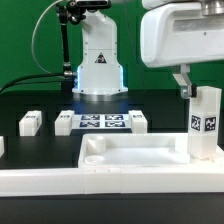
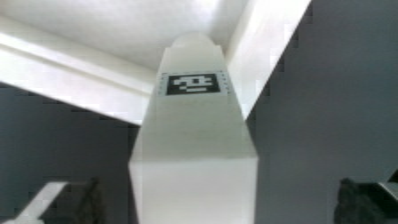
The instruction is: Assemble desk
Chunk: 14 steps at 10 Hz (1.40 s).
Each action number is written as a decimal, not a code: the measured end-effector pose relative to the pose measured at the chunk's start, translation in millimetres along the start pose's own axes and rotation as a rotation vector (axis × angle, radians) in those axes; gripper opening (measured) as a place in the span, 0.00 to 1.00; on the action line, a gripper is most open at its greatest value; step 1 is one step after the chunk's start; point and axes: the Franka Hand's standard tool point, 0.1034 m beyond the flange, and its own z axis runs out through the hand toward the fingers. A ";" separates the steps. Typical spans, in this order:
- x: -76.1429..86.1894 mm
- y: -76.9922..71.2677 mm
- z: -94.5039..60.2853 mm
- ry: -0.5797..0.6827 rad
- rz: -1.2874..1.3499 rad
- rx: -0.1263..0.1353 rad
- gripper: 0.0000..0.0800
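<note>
The black table (image 1: 45, 140) bears the marker board (image 1: 101, 122) — three short legs (image 1: 30, 122) beside it (all white) — a rimmed panel (image 1: 140, 152) and a rail (image 1: 40, 180).

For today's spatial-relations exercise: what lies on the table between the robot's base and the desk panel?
The marker board, between the robot's base and the desk panel; the exterior view shows it.

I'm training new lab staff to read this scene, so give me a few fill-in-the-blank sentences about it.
1. The leg stands ___ at the corner of the panel.
2. The gripper straddles the leg with its jaws ___.
3. The table is ___ in colour.
Missing words: upright; open; black.
</note>
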 end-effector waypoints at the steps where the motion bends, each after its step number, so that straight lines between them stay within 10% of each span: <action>1: 4.8 4.4 -0.3 -0.011 0.001 0.002 0.81; 4: 4.1 13.3 1.8 0.001 0.025 -0.005 0.81; 7: 4.3 12.4 1.8 0.002 0.113 -0.003 0.36; 14: 1.9 17.7 3.2 0.018 0.913 0.013 0.36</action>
